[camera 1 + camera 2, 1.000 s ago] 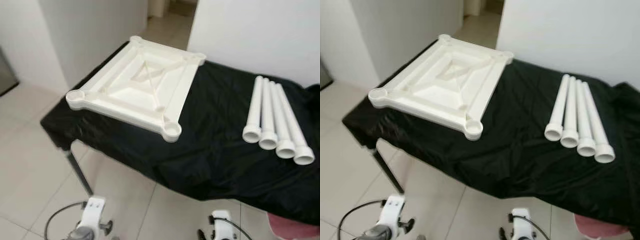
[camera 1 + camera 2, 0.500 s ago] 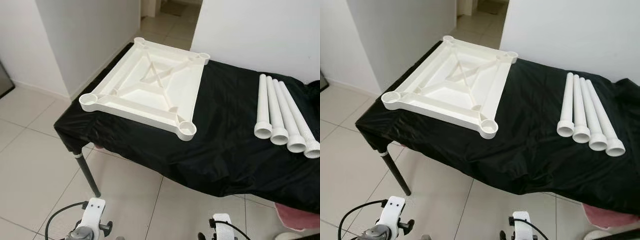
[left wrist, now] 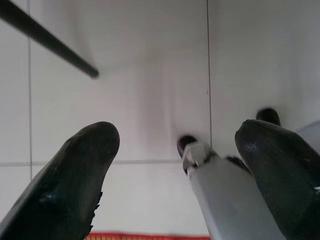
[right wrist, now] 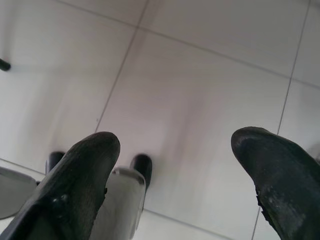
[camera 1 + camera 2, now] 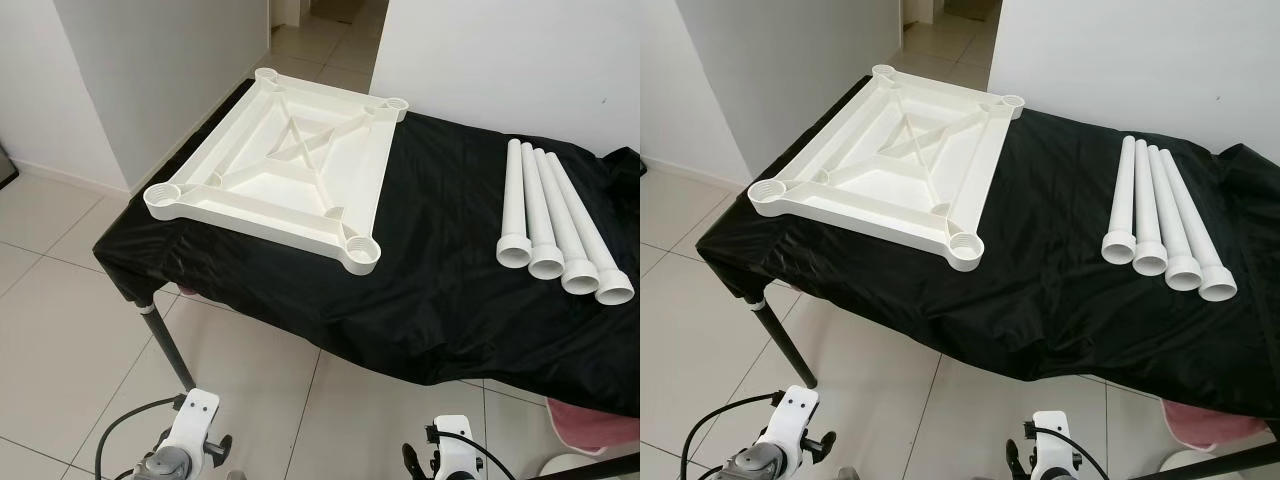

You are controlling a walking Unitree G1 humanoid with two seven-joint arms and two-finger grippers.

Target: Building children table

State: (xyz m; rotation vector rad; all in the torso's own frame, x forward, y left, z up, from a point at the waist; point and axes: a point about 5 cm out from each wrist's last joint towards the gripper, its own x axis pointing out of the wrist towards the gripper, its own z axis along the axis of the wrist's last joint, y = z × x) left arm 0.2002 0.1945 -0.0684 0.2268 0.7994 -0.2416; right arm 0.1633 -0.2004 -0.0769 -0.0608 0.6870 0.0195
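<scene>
A white plastic tabletop lies upside down on the left half of a black-covered table, ribs and corner sockets facing up. Several white tube legs lie side by side on the cloth at the right, wide ends toward me. Both arms hang low in front of the table, left arm and right arm. My left gripper is open over the tiled floor, holding nothing. My right gripper is open too, also above floor tiles.
A black table leg stands at the near left corner. White walls flank a doorway behind the table. A pink object sits under the table's right end. Tiled floor stretches to the left.
The whole picture has shifted and sharpened, so the camera moved. The tabletop and legs lie where they were. Both arms still hang low.
</scene>
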